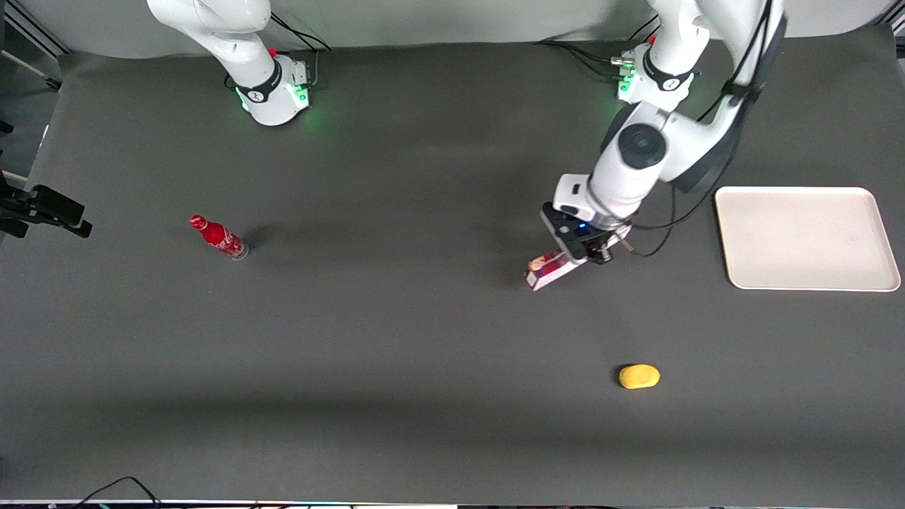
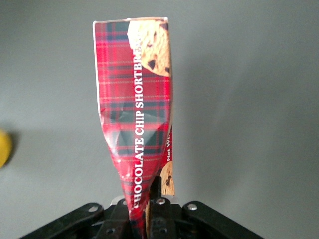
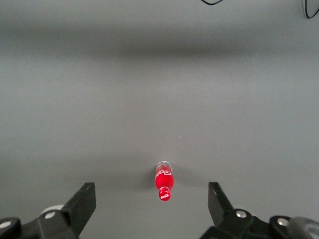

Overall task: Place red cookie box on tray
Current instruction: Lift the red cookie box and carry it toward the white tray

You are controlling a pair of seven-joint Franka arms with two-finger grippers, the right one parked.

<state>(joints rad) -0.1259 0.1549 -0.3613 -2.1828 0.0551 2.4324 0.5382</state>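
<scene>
Nearest the front camera lies a yellow lump (image 1: 639, 376) on the tabletop (image 1: 396, 339), nearer that camera than the fingers and apart from them. The fingers (image 2: 158, 199) of the gripper (image 1: 581, 249) are clenched on the red cookie box (image 1: 549, 271) near its middle, pinching the carton so its wall creases. Its long axis runs out both ways from the fingers, one end pointing toward the parked arm's end of the tabletop. The tray (image 1: 806, 239) lies well apart, toward the working arm's end, so the carry probably goes that way. The arm reaches out bent, wrist down over the box. A red bottle (image 1: 218, 237) stands far off.
</scene>
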